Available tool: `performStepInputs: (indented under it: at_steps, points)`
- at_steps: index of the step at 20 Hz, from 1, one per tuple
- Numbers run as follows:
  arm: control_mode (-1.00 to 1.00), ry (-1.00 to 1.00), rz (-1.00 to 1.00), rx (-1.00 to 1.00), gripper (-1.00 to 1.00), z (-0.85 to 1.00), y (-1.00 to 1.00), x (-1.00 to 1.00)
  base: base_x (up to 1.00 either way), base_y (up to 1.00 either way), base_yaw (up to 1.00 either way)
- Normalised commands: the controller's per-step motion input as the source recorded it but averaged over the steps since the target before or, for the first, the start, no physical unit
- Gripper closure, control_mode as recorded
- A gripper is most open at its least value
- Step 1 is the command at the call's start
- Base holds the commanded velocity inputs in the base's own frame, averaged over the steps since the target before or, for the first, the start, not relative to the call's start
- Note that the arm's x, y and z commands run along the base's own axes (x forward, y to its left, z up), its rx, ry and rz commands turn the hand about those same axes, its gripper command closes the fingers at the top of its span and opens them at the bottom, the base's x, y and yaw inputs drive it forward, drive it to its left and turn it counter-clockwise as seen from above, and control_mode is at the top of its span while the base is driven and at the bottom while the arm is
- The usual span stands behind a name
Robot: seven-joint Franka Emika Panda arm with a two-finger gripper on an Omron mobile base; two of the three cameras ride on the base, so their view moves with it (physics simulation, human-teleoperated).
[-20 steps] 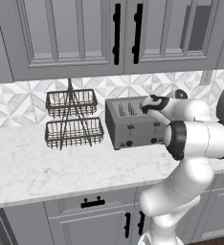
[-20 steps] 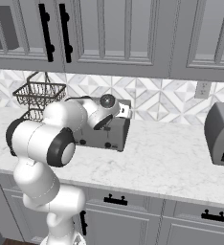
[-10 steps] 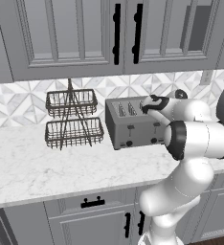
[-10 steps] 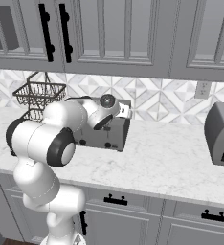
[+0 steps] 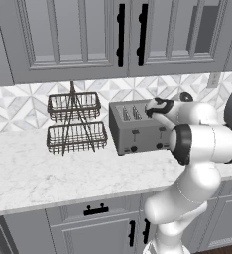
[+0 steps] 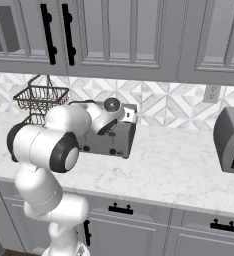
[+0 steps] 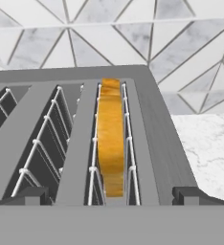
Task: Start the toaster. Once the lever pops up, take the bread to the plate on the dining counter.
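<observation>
Built of glossy white rounded shells, bulbous at the elbow and shoulder, with wide dark grey-black bands at the joints (one thick ring around the fat forearm segment). Capped near the wrist by a round dark grey disc with a lighter centre. Ends in a pincer (image 7: 112, 194) with two small dark grey blocky fingertips (image 7: 30, 195), flat-topped and matte.
</observation>
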Motion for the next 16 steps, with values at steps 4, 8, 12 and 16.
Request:
performStepInputs:
  at_steps: [4, 8, 12, 16]
  points:
    - [-1.0, 0.0, 0.0, 0.0, -1.0, 0.0, 0.0, 0.19, 0.0, 0.0, 0.0]
    - [-1.0, 0.0, 0.0, 0.0, -1.0, 0.0, 0.0, 0.13, 0.0, 0.0, 0.0]
    - [-1.0, 0.0, 0.0, 0.0, -1.0, 0.0, 0.0, 0.15, 0.0, 0.0, 0.0]
    - [-1.0, 0.0, 0.0, 0.0, -1.0, 0.0, 0.0, 0.1, 0.0, 0.0, 0.0]
